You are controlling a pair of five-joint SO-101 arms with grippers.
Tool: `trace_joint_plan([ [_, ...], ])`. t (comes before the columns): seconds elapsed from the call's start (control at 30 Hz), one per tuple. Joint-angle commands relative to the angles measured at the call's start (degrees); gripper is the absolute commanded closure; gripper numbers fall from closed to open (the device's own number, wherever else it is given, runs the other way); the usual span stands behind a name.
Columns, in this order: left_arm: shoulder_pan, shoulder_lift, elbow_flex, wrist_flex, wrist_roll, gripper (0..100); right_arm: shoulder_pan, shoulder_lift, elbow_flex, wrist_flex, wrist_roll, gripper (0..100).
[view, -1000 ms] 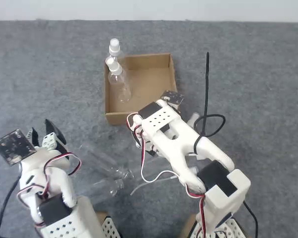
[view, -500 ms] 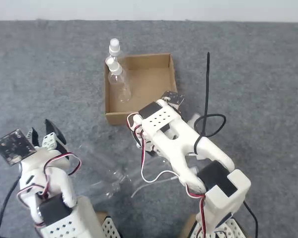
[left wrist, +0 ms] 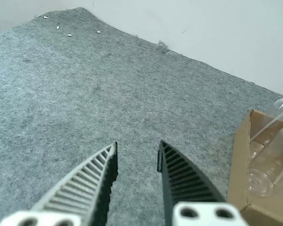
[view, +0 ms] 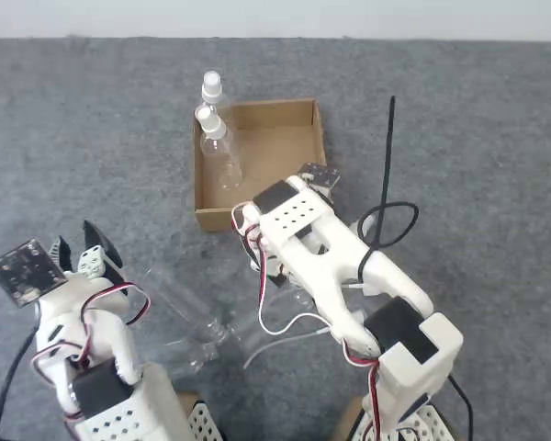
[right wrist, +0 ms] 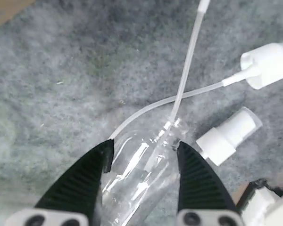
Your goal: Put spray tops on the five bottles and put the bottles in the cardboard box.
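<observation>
My right gripper (right wrist: 142, 153) is shut on a clear, topless bottle (right wrist: 140, 175) that lies on the grey carpet, one finger pressed against each side just below its neck. Two loose white spray tops (right wrist: 228, 134) (right wrist: 268, 63) lie beside it with their thin tubes crossing the neck. In the high view the right arm (view: 317, 248) covers this spot in front of the cardboard box (view: 305, 147). Two topped bottles (view: 219, 147) (view: 211, 89) stand at the box's left wall. Two more clear bottles (view: 185, 299) (view: 188, 351) lie on the carpet. My left gripper (left wrist: 137, 150) hangs open over bare carpet.
The left arm (view: 73, 312) sits at the front left, away from the bottles. A black cable (view: 386, 175) rises beside the right arm. From the left wrist, the box corner (left wrist: 238, 174) and the standing bottles (left wrist: 271, 160) are off to one side. The carpet ends at a white wall.
The right arm has shifted slightly left and toward the box. The lying bottle ends by it have shifted a little. The left arm has kept still.
</observation>
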Motion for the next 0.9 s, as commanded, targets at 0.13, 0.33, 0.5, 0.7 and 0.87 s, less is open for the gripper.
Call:
trace_joint_plan([
  [0.13, 0.1, -0.9, -0.8, -2.4, 0.3, 87, 0.7, -0.9, -10.9, 11.4, 13.7, 91.9],
  [0.33, 0.1, -0.9, -0.8, -2.4, 0.3, 87, 0.7, -1.0, -15.3, 16.0, 19.9, 91.9],
  [0.5, 0.1, -0.9, -0.8, -2.4, 0.3, 87, 0.7, -1.0, -16.2, 16.0, 23.4, 91.9],
  [0.7, 0.1, -0.9, -0.8, -2.4, 0.3, 87, 4.4, -1.0, -17.1, 15.9, 33.6, 91.9],
  [0.87, 0.1, -0.9, -0.8, -2.4, 0.3, 87, 7.1, -0.9, -17.4, 15.8, 49.7, 91.9],
])
